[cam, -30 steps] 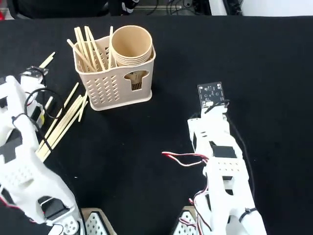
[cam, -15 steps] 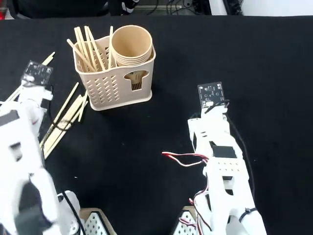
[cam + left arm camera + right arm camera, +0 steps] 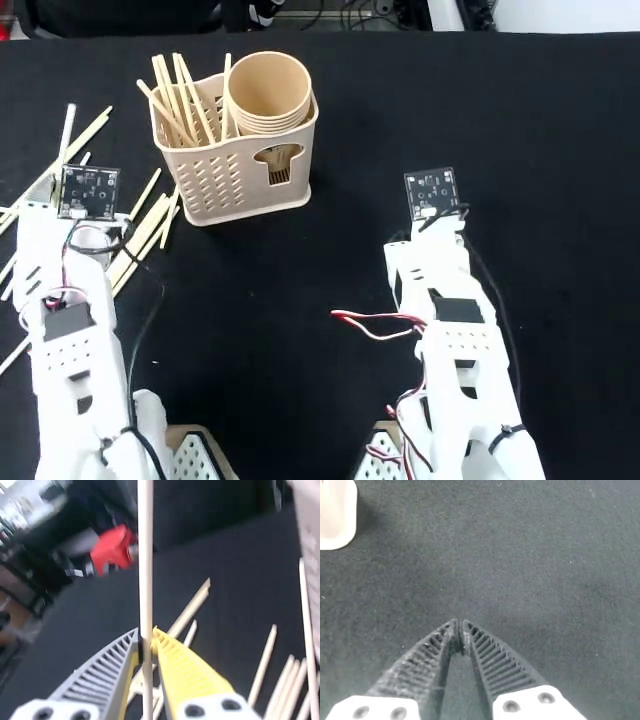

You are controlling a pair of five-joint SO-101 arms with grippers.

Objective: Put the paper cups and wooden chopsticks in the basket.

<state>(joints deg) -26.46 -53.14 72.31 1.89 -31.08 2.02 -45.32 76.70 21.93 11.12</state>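
Note:
The beige basket (image 3: 240,165) stands at the back left of the black table, with stacked paper cups (image 3: 268,92) and several wooden chopsticks (image 3: 180,95) inside it. Left of the basket, my left gripper (image 3: 146,634) is shut on a single chopstick (image 3: 145,555) (image 3: 68,135), which also sticks out beyond the left arm. More loose chopsticks (image 3: 140,235) lie on the cloth between that arm and the basket, some of them beneath the gripper (image 3: 262,662). My right gripper (image 3: 456,627) is shut on nothing, low over bare cloth right of the basket.
The right arm (image 3: 445,300) lies along the table's right half. A rounded basket corner (image 3: 335,515) shows past the right gripper. A red object (image 3: 112,550) sits in the room beyond the table edge.
The left arm has risen well above the table and now holds one chopstick pointing away. The right arm has not moved.

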